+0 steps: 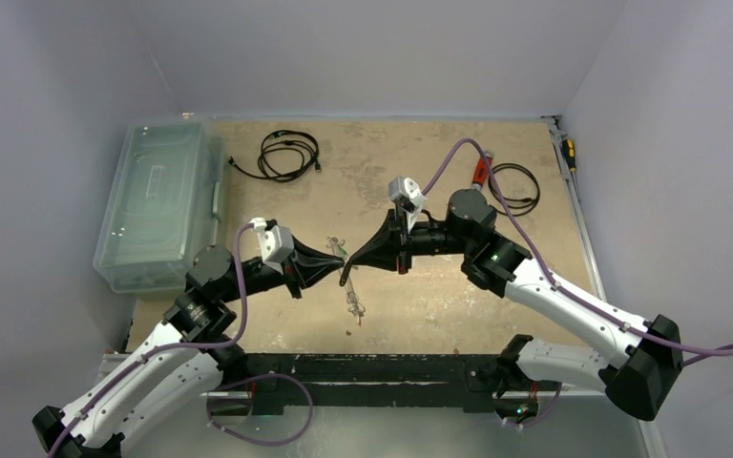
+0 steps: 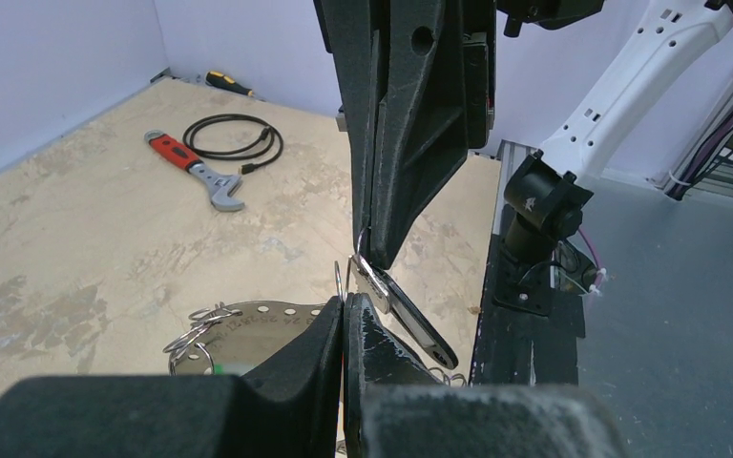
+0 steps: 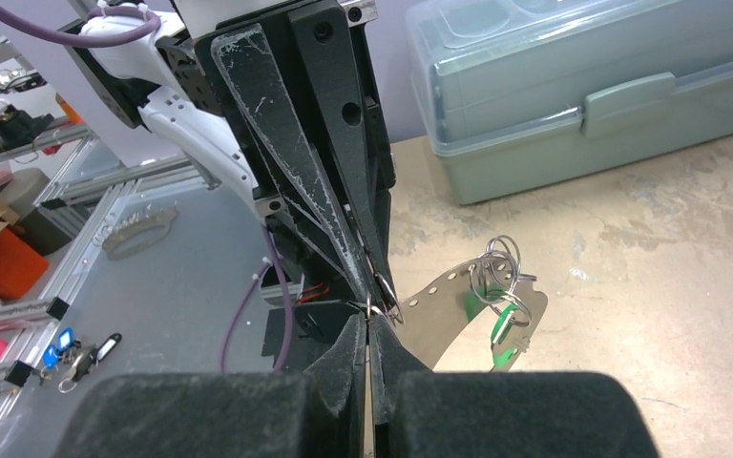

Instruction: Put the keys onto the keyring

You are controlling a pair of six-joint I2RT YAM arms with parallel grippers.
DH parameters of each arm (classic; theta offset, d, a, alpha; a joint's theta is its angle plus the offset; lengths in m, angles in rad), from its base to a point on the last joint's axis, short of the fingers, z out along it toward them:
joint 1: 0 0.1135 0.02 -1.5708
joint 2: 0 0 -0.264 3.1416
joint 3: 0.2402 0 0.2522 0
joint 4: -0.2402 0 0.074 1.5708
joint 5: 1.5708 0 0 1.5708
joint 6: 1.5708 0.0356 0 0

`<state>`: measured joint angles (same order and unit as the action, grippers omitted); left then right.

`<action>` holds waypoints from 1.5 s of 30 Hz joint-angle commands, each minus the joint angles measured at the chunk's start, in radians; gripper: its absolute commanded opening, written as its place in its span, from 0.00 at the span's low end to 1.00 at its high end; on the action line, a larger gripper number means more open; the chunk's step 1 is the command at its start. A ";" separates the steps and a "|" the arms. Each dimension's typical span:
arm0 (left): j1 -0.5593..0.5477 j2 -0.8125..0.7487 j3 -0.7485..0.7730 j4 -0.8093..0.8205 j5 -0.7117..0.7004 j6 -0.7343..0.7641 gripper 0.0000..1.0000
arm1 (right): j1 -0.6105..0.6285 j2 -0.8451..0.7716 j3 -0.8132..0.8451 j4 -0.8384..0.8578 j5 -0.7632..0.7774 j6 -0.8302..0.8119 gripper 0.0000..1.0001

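My left gripper (image 1: 336,262) and right gripper (image 1: 350,260) meet tip to tip above the table's middle. In the left wrist view the left gripper (image 2: 345,301) is shut on a small thin wire ring (image 2: 340,280) that sticks up between its fingers. The right gripper (image 2: 367,243) comes down from above, shut on the metal end of a black key (image 2: 410,320) that hangs slanting beside that ring. The keyring (image 2: 258,320), a flat grey perforated hoop, hangs in the air below. It carries small split rings and a green key (image 3: 506,320). The right wrist view shows the right gripper (image 3: 369,320) closed.
A red-handled wrench (image 1: 482,170) and a black cable coil (image 1: 517,186) lie at the back right. Another coil (image 1: 288,153) lies at the back middle. A translucent lidded box (image 1: 157,205) stands on the left. A screwdriver (image 1: 569,151) lies by the right wall. A black rail (image 1: 382,367) runs along the near edge.
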<state>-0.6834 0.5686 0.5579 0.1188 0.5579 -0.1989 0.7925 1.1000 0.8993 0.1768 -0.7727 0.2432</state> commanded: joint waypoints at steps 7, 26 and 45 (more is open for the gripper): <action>-0.010 -0.021 0.007 0.073 0.007 -0.004 0.00 | -0.002 -0.006 0.034 -0.014 0.023 0.007 0.00; -0.010 -0.030 0.005 0.071 0.001 0.001 0.00 | -0.006 0.019 0.053 -0.024 0.003 0.042 0.00; -0.011 -0.033 0.005 0.075 0.007 0.001 0.00 | -0.006 -0.028 0.032 -0.019 0.014 -0.035 0.44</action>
<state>-0.6888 0.5484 0.5579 0.1188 0.5522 -0.1989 0.7910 1.1183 0.9051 0.1268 -0.7700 0.2489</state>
